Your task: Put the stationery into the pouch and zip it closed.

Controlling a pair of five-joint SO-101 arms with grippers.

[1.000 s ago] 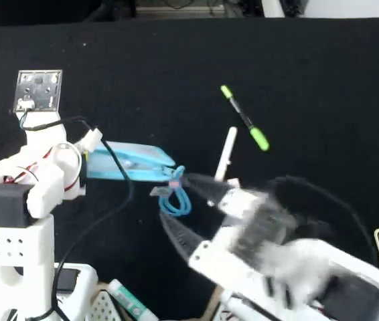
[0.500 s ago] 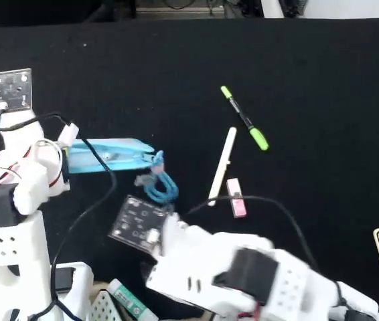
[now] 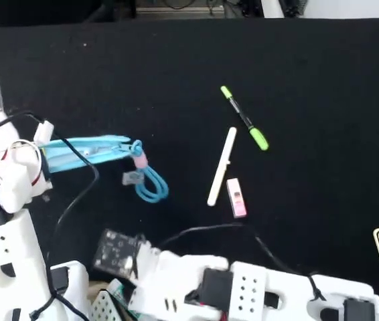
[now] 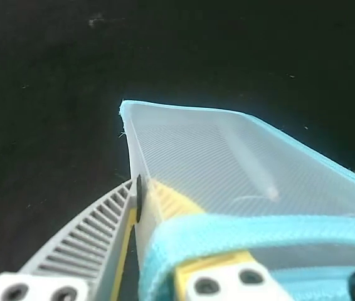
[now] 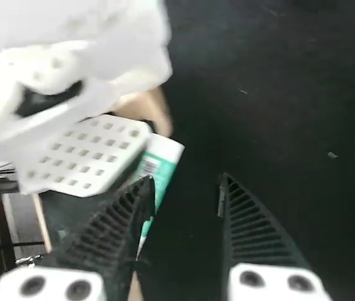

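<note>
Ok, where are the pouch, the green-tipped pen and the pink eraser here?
pouch [image 3: 109, 148], high view, on its flat side, near the zip end.
green-tipped pen [image 3: 245, 119], high view, on the middle of its dark barrel.
pink eraser [image 3: 236, 198], high view, on its middle.

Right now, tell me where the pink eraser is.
In the high view, the eraser lies right of centre, just right of the near end of the white stick.

Blue pouch [image 3: 104, 150] left; marker [image 3: 244, 118], white pen [image 3: 221, 167], eraser [image 3: 236, 198] ctr.

Probably a lab: black-draped robot table [image 3: 323, 60]
</note>
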